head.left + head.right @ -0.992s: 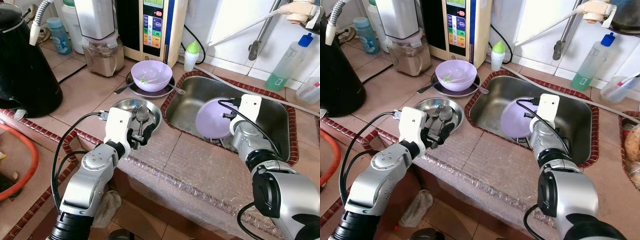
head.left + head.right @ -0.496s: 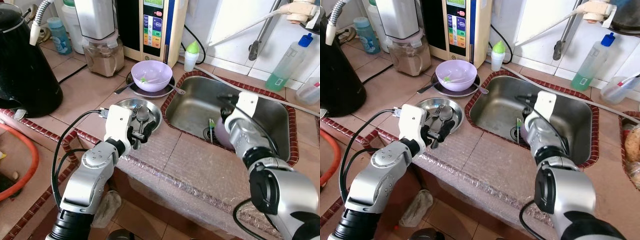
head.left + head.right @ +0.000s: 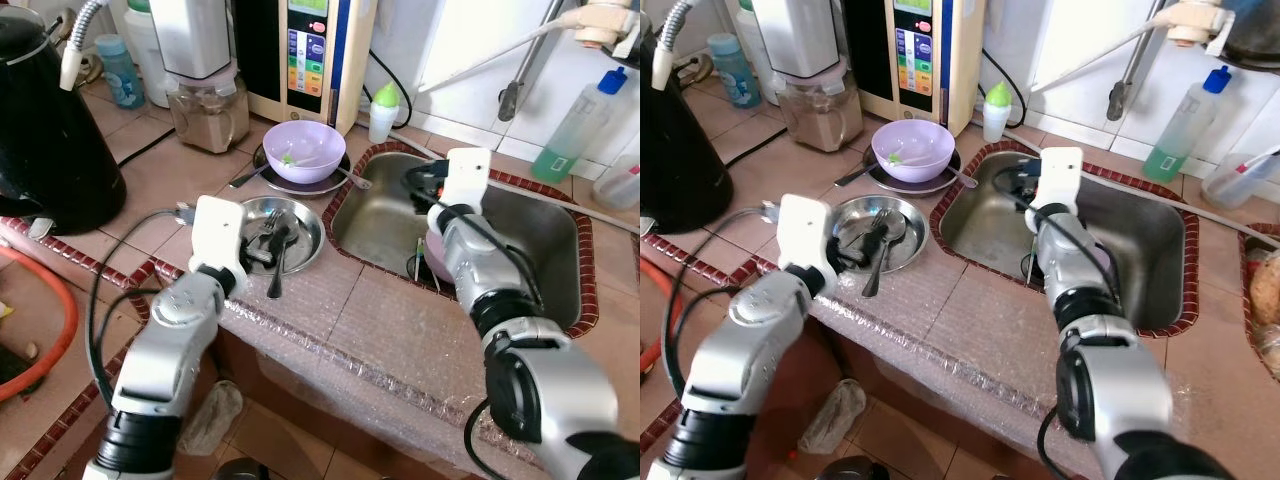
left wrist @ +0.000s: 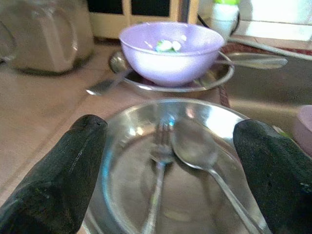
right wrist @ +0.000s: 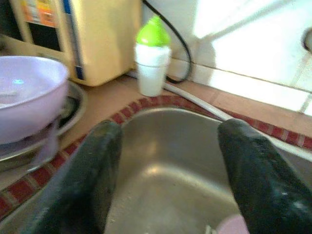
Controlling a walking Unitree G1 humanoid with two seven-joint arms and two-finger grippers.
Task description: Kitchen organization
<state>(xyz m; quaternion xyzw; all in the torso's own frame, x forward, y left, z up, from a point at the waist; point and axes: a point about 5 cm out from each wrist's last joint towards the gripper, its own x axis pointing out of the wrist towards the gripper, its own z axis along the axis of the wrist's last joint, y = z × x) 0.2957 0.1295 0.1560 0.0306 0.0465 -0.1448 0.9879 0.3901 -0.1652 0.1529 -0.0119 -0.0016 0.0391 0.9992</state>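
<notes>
While the left gripper (image 4: 168, 161) hovers spread, the steel dish (image 4: 204, 117) lies between its fingers.

No readable text anywhere. The cream appliance (image 3: 318, 55) up the counter past the left gripper (image 4: 168, 161) has a lit display and a column of coloured buttons, but the characters are too small to resolve. The bottles and the blender carry no legible labels either.
</notes>
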